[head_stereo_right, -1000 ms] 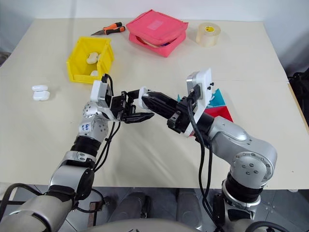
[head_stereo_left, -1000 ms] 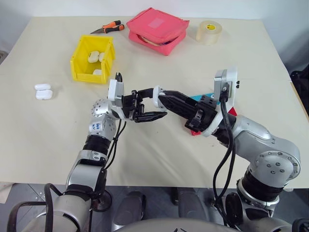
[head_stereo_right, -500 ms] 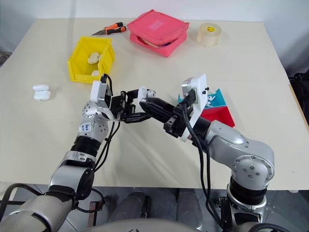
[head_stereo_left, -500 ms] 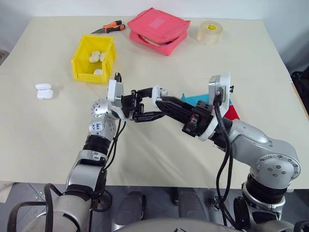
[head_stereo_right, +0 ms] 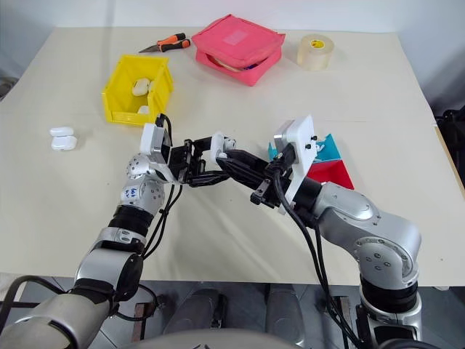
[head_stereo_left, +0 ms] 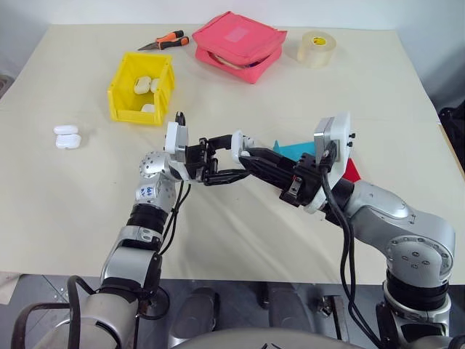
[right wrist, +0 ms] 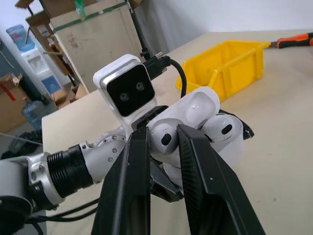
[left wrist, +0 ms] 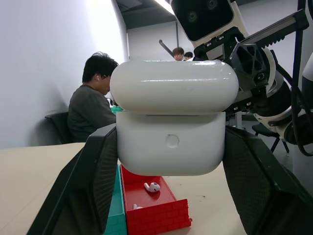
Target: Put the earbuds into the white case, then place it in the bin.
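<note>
Table [head_stereo_left: 240, 80]: pale beige top, spanning most of the frame.

Pink pouch [head_stereo_left: 237, 46]: lay at upper centre, zip side toward the front, a paler patch on its top.

Roll of tape [head_stereo_left: 314, 48]: lay flat at upper right, just right of the pouch and apart from it.

Pliers [head_stereo_left: 163, 41]: orange and black handles, jaws pointing left, at upper left beside the pouch.

Teal tray [head_stereo_right: 325, 148] and red tray [head_stereo_right: 330, 173]: shallow, lay touching side by side at right of centre, partly hidden.

Person [left wrist: 93, 103]: seated in the background of the left wrist view, dark hair, grey top.

Cardboard boxes [right wrist: 93, 44]: stacked in the background of the right wrist view.
</note>
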Robot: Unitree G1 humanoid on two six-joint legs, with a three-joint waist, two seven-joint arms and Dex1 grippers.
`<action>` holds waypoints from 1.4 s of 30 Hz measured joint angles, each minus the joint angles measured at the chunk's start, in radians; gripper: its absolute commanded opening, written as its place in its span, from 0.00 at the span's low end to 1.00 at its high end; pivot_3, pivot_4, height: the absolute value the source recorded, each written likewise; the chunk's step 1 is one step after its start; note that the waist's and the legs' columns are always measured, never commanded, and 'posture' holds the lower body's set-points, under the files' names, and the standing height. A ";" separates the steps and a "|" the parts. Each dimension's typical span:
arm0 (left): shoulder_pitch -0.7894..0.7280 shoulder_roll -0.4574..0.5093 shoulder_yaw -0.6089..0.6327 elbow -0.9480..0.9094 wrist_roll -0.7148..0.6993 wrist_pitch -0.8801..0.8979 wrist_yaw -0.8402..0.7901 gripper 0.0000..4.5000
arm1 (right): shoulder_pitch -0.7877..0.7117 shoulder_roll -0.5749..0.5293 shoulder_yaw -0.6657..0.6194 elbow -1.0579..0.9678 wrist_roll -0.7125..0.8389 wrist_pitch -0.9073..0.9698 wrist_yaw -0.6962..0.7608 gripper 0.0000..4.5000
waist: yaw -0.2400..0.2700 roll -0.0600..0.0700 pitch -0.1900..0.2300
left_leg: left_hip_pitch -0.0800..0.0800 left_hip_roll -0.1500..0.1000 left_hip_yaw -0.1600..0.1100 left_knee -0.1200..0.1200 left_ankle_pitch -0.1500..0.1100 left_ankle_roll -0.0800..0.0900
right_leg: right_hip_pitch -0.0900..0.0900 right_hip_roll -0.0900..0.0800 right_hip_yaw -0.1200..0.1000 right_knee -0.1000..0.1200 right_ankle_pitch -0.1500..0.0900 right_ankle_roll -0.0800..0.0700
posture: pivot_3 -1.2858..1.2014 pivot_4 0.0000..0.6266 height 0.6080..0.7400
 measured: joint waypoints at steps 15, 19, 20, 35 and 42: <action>0.008 0.003 0.034 -0.076 -0.020 0.002 0.000 0.62 | -0.011 -0.047 0.004 0.146 -0.112 0.047 -0.009 0.10 | 0.001 0.000 0.000 | 0.000 0.001 0.000 0.000 0.000 0.000 | 0.000 0.000 0.000 -0.001 0.000 0.000 | 0.52 0.24 1.00; 0.008 0.003 0.038 -0.072 -0.020 -0.003 0.000 0.62 | -0.011 -0.046 0.001 0.134 -0.103 0.053 -0.009 0.10 | 0.001 0.000 0.000 | 0.000 0.001 0.000 0.000 0.000 0.000 | 0.000 0.000 0.000 -0.001 0.000 0.000 | 0.52 0.24 1.00; 0.008 0.004 0.041 -0.066 -0.018 -0.008 0.000 0.62 | -0.011 -0.051 -0.006 0.128 -0.093 0.061 -0.009 0.10 | 0.002 0.000 0.000 | 0.000 0.000 0.000 0.000 0.000 0.000 | 0.000 0.000 0.000 -0.001 0.000 0.000 | 0.52 0.24 1.00; -0.005 0.020 0.033 0.046 -0.008 -0.079 0.000 0.62 | -0.126 -0.234 -0.071 0.123 0.492 0.236 -0.254 0.10 | 0.003 0.000 0.000 | 0.000 0.006 -0.001 0.000 0.000 0.000 | 0.001 -0.001 -0.002 -0.002 0.000 0.000 | 0.52 0.24 1.00; -0.006 0.009 0.017 0.046 -0.008 -0.089 0.000 0.62 | -0.157 -0.321 -0.003 0.132 0.644 0.197 -0.400 0.10 | 0.005 0.000 0.000 | -0.001 0.006 0.000 0.000 0.000 0.000 | 0.001 -0.001 -0.002 -0.002 0.001 0.000 | 0.52 0.24 1.00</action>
